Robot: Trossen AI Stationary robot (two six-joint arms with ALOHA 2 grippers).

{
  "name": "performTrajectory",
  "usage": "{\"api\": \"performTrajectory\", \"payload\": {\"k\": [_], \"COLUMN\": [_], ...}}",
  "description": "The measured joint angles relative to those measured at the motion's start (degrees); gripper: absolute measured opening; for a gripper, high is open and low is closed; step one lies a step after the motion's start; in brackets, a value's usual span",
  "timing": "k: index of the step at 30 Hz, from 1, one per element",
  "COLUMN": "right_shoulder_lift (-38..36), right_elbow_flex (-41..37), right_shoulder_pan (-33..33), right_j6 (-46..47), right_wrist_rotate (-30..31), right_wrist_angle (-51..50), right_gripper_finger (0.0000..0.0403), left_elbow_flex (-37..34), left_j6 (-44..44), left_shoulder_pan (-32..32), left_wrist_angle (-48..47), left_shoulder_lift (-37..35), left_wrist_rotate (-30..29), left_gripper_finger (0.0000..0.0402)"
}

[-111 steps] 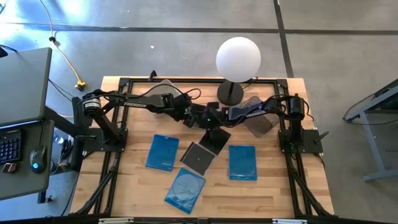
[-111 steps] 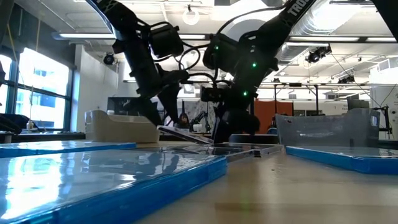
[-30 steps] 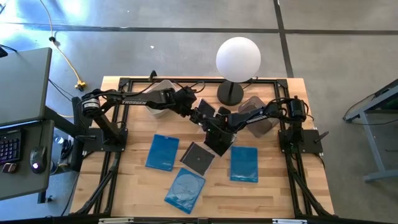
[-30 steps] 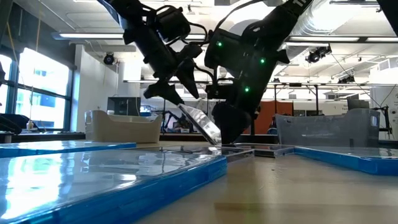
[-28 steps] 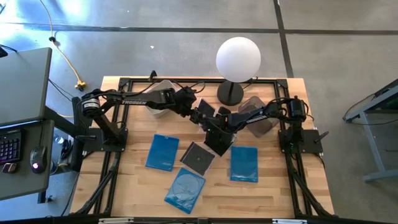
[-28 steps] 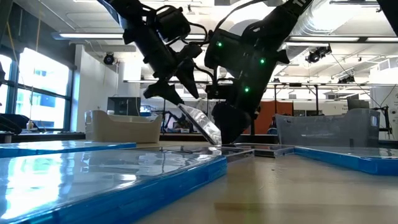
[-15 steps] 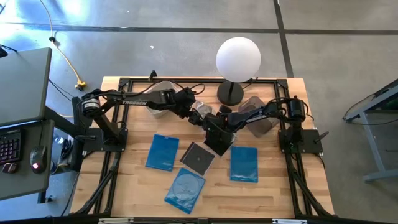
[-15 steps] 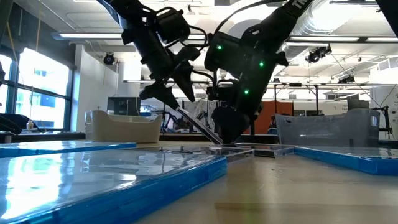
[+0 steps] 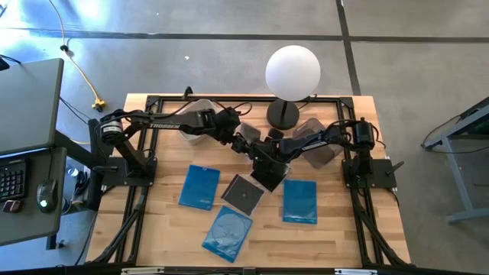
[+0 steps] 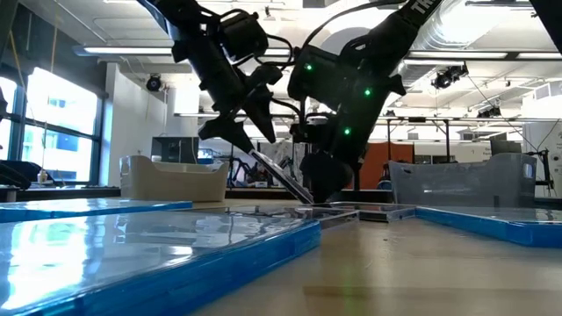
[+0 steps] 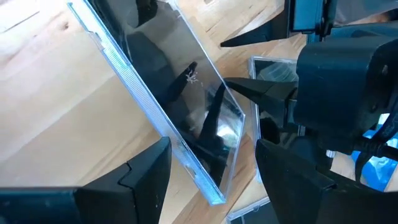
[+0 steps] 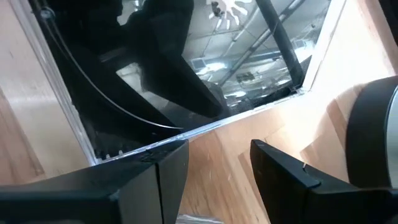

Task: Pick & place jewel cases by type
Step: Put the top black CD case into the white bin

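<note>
A dark jewel case (image 9: 266, 177) stands tilted at mid-table; its low end rests by a second dark case (image 9: 243, 195) that lies flat. My left gripper (image 11: 214, 146) is open at the tilted case's raised corner (image 10: 255, 154), which reaches in between its fingers. My right gripper (image 12: 217, 143) is open beside the case's side edge, low near the table (image 10: 320, 189). Three blue jewel cases (image 9: 200, 187) (image 9: 228, 231) (image 9: 299, 200) lie flat nearer the front. My left gripper has the tilted case's raised corner between its open fingers. The ribbed spine edge (image 11: 177, 155) lies against the inner side of one finger (image 11: 152, 165); the other finger stands apart from the case's face. My right gripper has one fingertip (image 12: 177, 149) right at the case's edge (image 12: 193, 130); whether it touches, I cannot tell.
A pale bin (image 9: 200, 113) stands at the back left and a grey bin (image 9: 317, 143) at the back right under my right arm. A lamp with a white globe (image 9: 293, 70) stands at the back middle. Bare wood lies along the front edge.
The tilted case has turned a little about its own length. In the low view its broad face showed a second ago, and now only its thin edge shows. Both grippers have shifted a little but kept their openings.
</note>
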Motion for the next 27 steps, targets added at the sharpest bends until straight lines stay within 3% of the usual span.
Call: {"api": "performTrajectory", "payload": {"k": [8,13,22,27], "right_shoulder_lift": [-0.05,-0.06,-0.09,-0.57], "right_elbow_flex": [0.44,0.42,0.42,0.37], "right_shoulder_pan": [-0.02,-0.09,0.12,0.08], "right_j6": [-3.72,-8.76,-10.45,-13.66], "right_wrist_rotate": [-0.56,-1.89,-1.85,3.72], "right_wrist_angle": [10.69,18.40,14.33,10.82], "right_gripper_finger": [0.0169,0.0169,0.0169,0.0169], "left_elbow_flex": [0.09,0.02,-0.02,-0.02], "left_j6": [2.00,1.59,3.11,3.53], "left_shoulder_pan": [-0.23,-0.25,-0.11,-0.07], "left_wrist_angle": [-3.81,-6.00,-5.17,-6.92], "left_shoulder_lift": [-3.48,-4.35,-4.01,-4.04], "left_wrist_rotate": [-2.51,-0.99,-4.05,-4.46], "left_gripper_finger": [0.0230,0.0230,0.0229,0.0229]}}
